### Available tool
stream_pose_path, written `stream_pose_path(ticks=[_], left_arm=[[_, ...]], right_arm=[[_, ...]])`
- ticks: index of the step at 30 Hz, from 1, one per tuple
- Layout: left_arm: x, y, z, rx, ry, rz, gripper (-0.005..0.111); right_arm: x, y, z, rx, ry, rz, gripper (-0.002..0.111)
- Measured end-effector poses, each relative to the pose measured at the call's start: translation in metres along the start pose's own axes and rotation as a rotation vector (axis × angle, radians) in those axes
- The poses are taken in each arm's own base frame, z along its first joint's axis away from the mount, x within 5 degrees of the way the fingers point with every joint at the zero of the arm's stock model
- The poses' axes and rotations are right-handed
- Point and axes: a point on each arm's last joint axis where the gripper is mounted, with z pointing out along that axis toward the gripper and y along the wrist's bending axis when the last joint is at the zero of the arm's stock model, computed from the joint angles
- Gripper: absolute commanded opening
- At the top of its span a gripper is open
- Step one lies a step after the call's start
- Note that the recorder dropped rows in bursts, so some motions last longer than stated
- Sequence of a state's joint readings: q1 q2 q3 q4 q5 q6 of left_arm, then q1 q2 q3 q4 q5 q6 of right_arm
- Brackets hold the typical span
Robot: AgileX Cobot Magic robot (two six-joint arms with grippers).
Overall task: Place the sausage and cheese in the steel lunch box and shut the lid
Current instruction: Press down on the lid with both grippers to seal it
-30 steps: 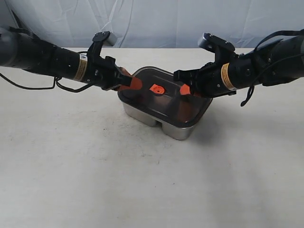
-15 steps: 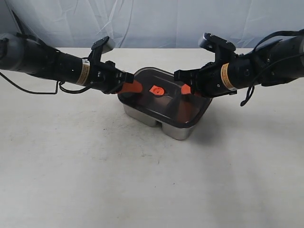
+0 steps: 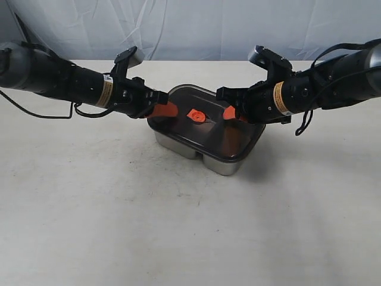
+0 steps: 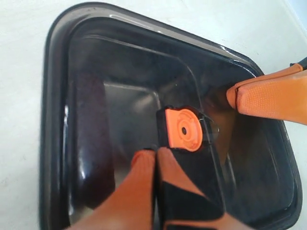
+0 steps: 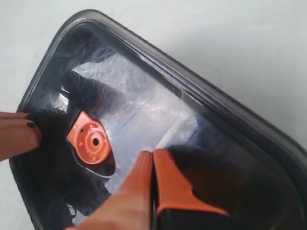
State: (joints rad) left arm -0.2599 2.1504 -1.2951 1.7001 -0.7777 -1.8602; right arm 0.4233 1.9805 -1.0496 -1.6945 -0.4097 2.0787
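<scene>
Both my arms have shifted slightly. Left claw [image 3: 168, 110] and right claw [image 3: 230, 112] — closed, empty — rest on the lid [image 3: 205, 130] covering the steel lunch box [image 3: 225, 164]; contents hidden, seating unconfirmed.

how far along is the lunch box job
Done: the lid sits on the steel lunch box. In hand: left claw and right claw, both shut, seem to press its top. The sausage and cheese cannot be made out through the dark lid. Remaining: confirm the seal, withdraw.

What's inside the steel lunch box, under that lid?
The dark lid covers the steel lunch box completely. Through it only dim compartment shapes show; the sausage and cheese cannot be made out.
</scene>
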Motion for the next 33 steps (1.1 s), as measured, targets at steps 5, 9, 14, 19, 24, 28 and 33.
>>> stream_pose_path(ticks=[5,9,14,19,24,28,33], left_arm=[[0.000,0.001,0.000,-0.006,-0.001,-0.003,0.000],[-0.004,0.002,0.000,-0.022,-0.012,-0.005,0.000],[-0.010,0.005,-0.001,-0.066,-0.035,-0.012,0.000],[-0.011,0.007,0.000,-0.079,-0.041,-0.024,0.000],[-0.011,0.007,0.000,-0.081,-0.042,-0.036,0.000],[-0.011,0.007,0.000,-0.083,-0.043,-0.042,0.000],[-0.010,0.009,0.001,-0.086,-0.044,-0.068,0.000]], right_arm=[[0.001,-0.003,0.005,-0.010,0.011,0.025,-0.001],[0.001,-0.005,0.008,-0.021,0.018,0.045,-0.001],[0.001,-0.005,0.010,-0.030,0.020,0.053,-0.001],[0.001,-0.005,0.010,-0.033,0.018,0.061,-0.001],[0.001,-0.005,0.011,-0.036,0.020,0.065,-0.001],[0.001,-0.005,0.011,-0.037,0.019,0.068,-0.001],[0.001,-0.006,0.011,-0.038,0.021,0.069,-0.001]])
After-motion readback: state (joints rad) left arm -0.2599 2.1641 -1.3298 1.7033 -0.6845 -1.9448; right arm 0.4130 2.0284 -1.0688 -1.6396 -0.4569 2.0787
